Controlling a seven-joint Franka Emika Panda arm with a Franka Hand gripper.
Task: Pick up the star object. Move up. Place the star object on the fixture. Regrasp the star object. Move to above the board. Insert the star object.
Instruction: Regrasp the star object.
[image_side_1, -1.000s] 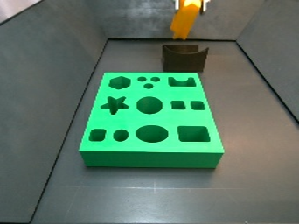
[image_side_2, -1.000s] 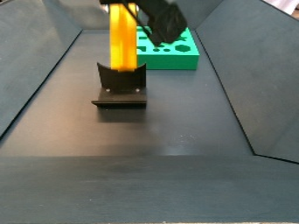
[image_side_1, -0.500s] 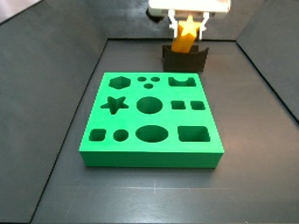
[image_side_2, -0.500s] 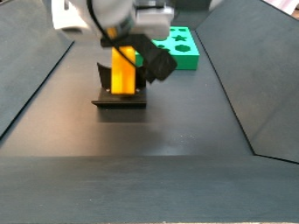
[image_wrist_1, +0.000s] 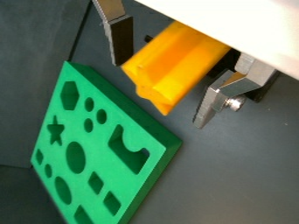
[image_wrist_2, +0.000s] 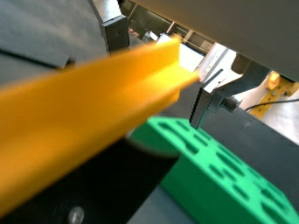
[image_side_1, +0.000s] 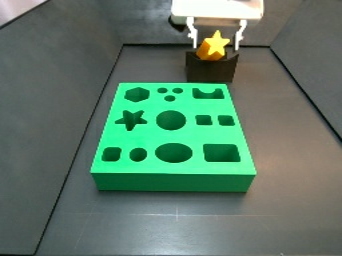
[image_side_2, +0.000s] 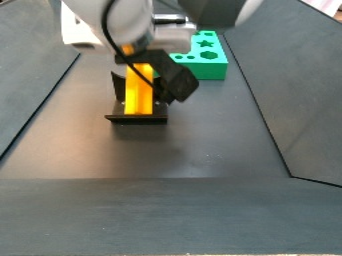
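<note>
The star object (image_side_1: 213, 43), upright half a second ago, is now being laid across the fixture (image_side_1: 211, 68) at upper centre, star face outward, so regrasping comes next. The hand (image_wrist_1: 169, 77) is straddling it, plates seemingly parted from it, probably released. One star object, one fixture, one green board (image_side_1: 173, 138) are counted.

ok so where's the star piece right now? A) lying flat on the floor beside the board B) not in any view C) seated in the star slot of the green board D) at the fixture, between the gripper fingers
D: the yellow star piece sits at the fixture behind the green board, between the fingers of the gripper; the board's star slot is empty.
</note>
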